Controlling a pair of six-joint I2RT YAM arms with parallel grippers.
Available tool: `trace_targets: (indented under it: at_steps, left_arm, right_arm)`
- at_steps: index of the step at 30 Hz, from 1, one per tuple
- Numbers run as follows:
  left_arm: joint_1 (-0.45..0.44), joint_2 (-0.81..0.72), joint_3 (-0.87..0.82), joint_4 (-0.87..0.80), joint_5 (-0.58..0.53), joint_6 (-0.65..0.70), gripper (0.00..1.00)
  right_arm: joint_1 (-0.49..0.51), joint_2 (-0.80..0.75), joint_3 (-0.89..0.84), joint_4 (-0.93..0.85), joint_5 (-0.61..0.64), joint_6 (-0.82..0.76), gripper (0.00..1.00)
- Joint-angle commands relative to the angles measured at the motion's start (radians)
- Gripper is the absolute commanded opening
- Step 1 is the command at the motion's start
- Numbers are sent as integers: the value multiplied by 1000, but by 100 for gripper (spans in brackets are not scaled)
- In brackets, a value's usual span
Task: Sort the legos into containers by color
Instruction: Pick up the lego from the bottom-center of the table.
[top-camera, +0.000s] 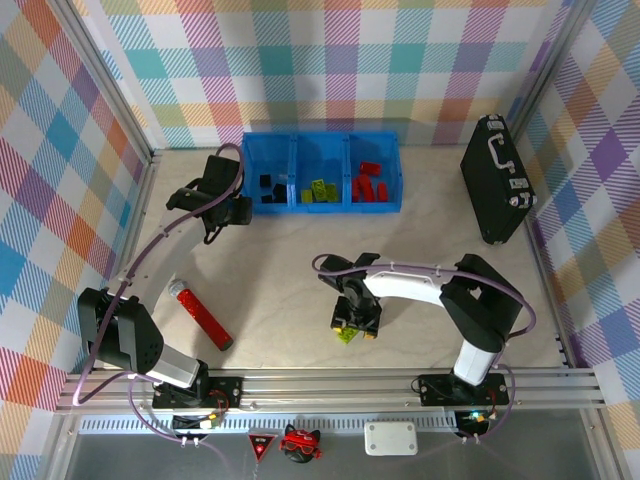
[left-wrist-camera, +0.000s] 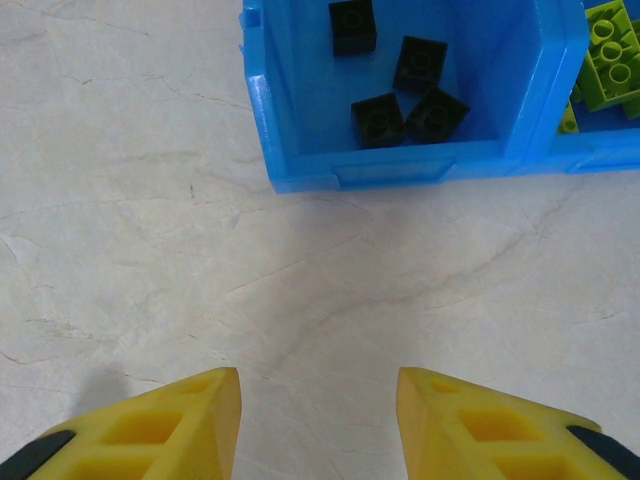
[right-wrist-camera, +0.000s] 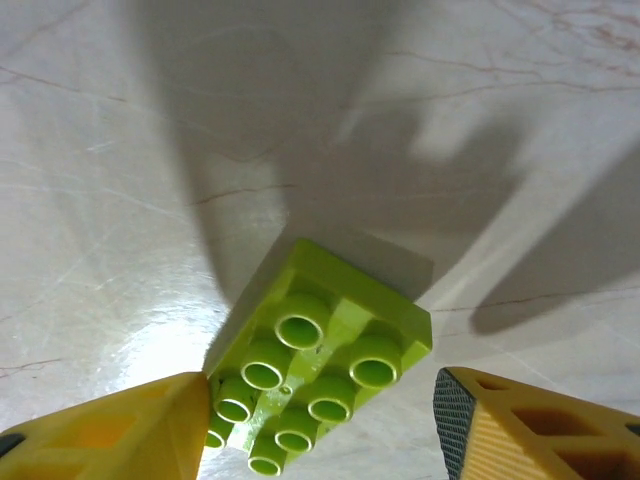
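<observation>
While the right gripper (right-wrist-camera: 325, 415) is straddling the lime green brick (right-wrist-camera: 320, 350) with its jaws open and nothing clenched yet, the close is the part worth getting right. In the right wrist view, one yellow finger (right-wrist-camera: 130, 430) is already touching the brick's edge, while the other finger's dark pad (right-wrist-camera: 455, 420) is standing apart from it with bare table showing between. The brick is also sitting skewed to the jaw line, so a corner rather than a flat wall is facing the free pad. Judging from that, the gripper is needing a small wrist turn or a sideways shift before squeezing; otherwise the brick is likely to pivot and slip out. After that, a straight lift and a carry to the middle bin look like the remaining moves.

The brick is lying on the pale table in front of the right arm's base, well apart from the containers (top-camera: 322, 209) at the far edge. It is a two-by-four piece, glossy and hard, with hollow round studs facing the camera. It looks light and rigid.

Farther out, the left gripper (left-wrist-camera: 318, 400) is hovering open and empty over bare table just beside the end bin, where black bricks (left-wrist-camera: 400, 90) are lying. Green legos (top-camera: 320, 190) are filling the middle bin, and red ones (top-camera: 368, 187) the third.
</observation>
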Motion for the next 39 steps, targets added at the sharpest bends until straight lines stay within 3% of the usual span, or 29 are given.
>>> trace_targets:
  at_steps: [1, 7, 22, 39]
  left_arm:
    - [12, -20, 9, 8, -1, -1, 45]
    - [12, -13, 10, 8, -1, -2, 45]
    - [14, -13, 9, 5, -4, 1, 45]
    - [14, 13, 13, 7, 27, -7, 44]
  right_arm:
    - [13, 41, 35, -47, 21, -10, 62]
    - [35, 43, 97, -119, 67, -30, 62]
    - [36, 112, 105, -85, 48, -54, 62]
    - [36, 64, 65, -74, 81, -68, 37]
